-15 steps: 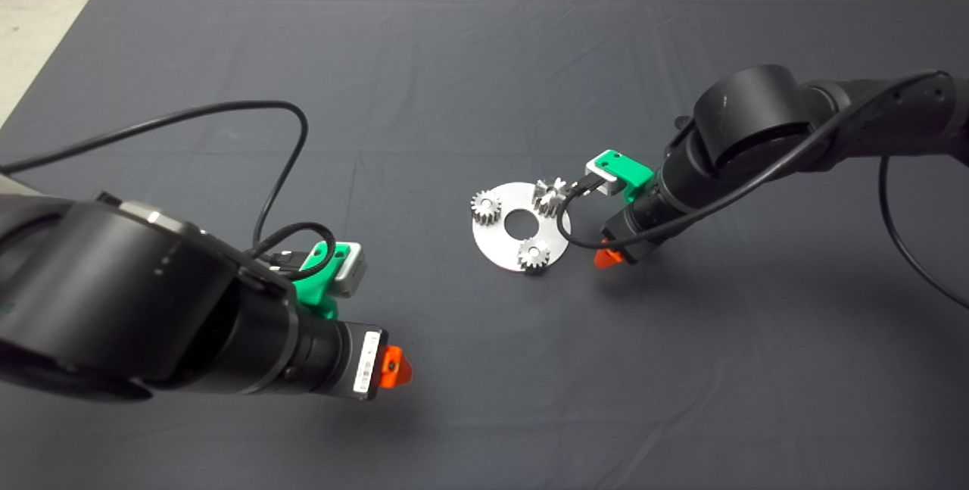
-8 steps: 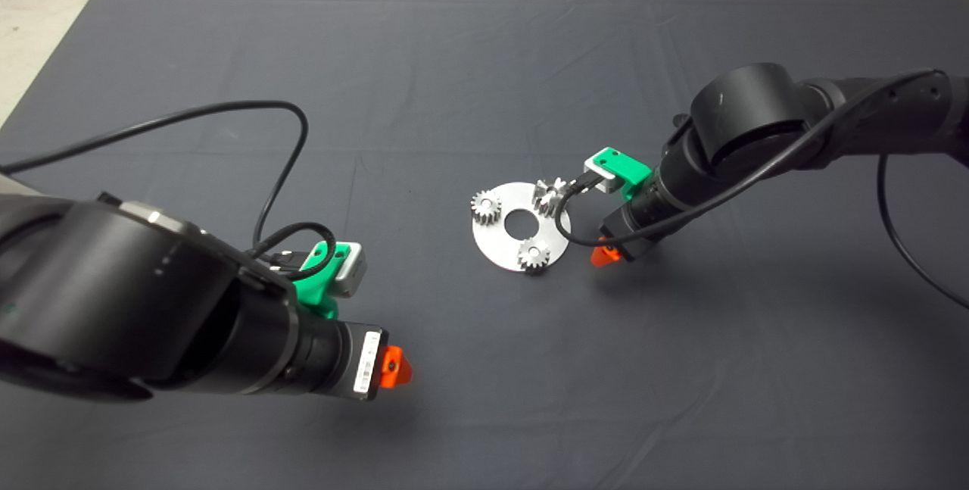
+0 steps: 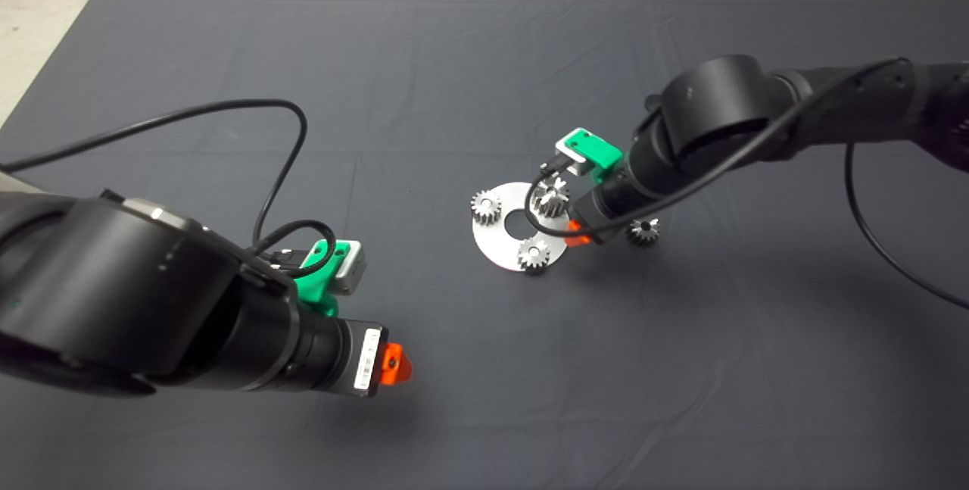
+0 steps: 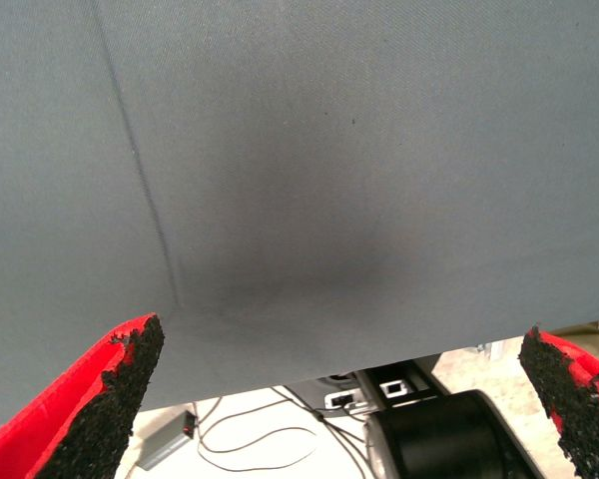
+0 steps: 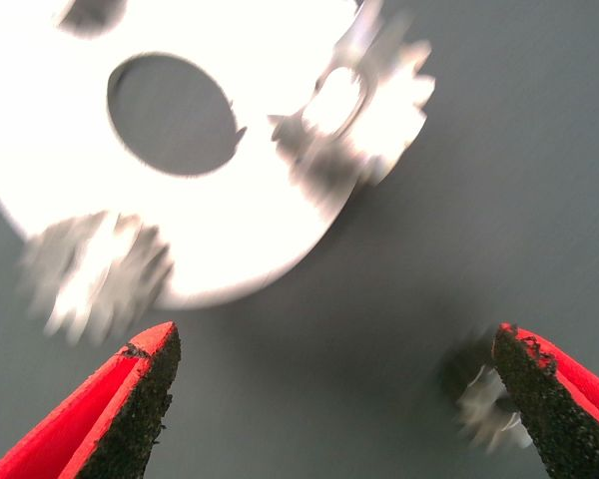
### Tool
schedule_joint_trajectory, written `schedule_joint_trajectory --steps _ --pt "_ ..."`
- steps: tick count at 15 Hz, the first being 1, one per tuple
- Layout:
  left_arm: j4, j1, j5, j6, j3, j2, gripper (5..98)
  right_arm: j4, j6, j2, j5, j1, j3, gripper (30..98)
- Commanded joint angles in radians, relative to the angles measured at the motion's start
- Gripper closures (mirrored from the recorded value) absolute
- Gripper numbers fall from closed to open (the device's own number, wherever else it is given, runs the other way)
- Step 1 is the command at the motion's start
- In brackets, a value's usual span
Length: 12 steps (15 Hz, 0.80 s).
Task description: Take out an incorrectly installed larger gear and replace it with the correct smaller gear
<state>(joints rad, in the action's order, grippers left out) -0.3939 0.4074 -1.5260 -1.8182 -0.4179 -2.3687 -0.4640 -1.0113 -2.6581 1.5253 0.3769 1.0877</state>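
Observation:
A round silver plate lies mid-mat and carries three gears. The larger gear, tall with coarse teeth, stands on the plate's right side, and it shows blurred in the right wrist view. The smaller gear, dark grey, lies on the mat to the right of the plate. In the right wrist view it sits close to one finger. My right gripper is open and empty. It hovers low at the plate's right edge, between the two gears. My left gripper is open over bare mat at the lower left.
Two small bright gears sit on the plate's left and near sides around its centre hole. A black cable loops over the mat behind the left arm. The right arm's cable hangs across the plate. The left wrist view shows floor and wires beyond the mat edge.
The right arm has swung left toward the plate, which uncovers the smaller gear on the mat. Its gripper now sits at the plate's right edge. The left arm has not moved.

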Motion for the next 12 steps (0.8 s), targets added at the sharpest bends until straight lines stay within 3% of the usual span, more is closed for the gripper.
schedule_joint_trajectory --steps 1,4,12 --pt "0.001 0.008 -0.016 0.014 -0.013 -0.004 11.5 0.132 0.003 -0.084 0.107 0.109 0.22 45.1" --pt "0.001 0.008 -0.016 0.014 -0.013 -0.004 11.5 0.187 0.03 -0.132 0.108 0.109 0.354 45.1" --pt "0.001 0.008 -0.016 0.017 -0.022 -0.011 11.5 0.401 0.069 -0.165 0.108 0.165 0.449 45.1"
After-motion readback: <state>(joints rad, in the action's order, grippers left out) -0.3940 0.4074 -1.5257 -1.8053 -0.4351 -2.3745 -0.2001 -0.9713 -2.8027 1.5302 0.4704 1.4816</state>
